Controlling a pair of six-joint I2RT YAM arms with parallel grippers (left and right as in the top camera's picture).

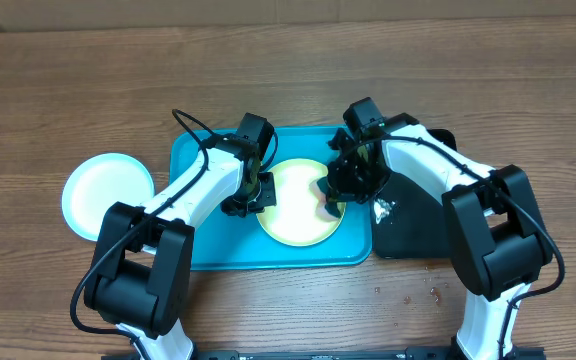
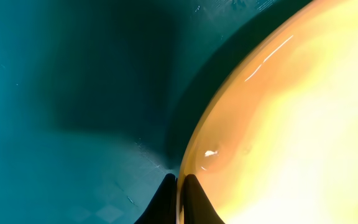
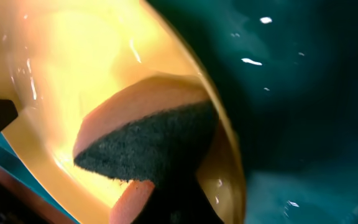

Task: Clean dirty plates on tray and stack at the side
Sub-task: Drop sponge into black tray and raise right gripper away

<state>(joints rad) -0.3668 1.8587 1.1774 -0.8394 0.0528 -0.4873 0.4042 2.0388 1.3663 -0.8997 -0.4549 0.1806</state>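
Pale yellow round plastic plate lies flat in the right half of the large turquoise-blue rectangular plastic tray, centre of the overhead frame. Tray's long axis runs left-right. Plate is round, so no axis of its own.

Both arms converge on this one plate from opposite sides. Left gripper is at its left rim, right gripper at its right rim. Neither is nearer; each is already on it.

Left gripper: jaws narrow, pinched on the plate's edge. In the left wrist view the two fingertips meet with only the thin rim between them, bottom centre of frame. Judged a steadying hold.

Right gripper: holds a sponge of orange foam with a dark green scouring face. The sponge is pressed on the plate's inner surface, just inside the right rim. Fingers themselves are dark and mostly hidden at the bottom of the right wrist view, so the jaw gap cannot be read beyond closed on the sponge.

Coming move likely turns on carrying the sponge rightward, off the plate, and setting it down.

A pale round plastic plate sits on the wooden table just left of the tray; one plate or two stacked, cannot tell. Narrow glossy black tray touches the turquoise tray's right edge.
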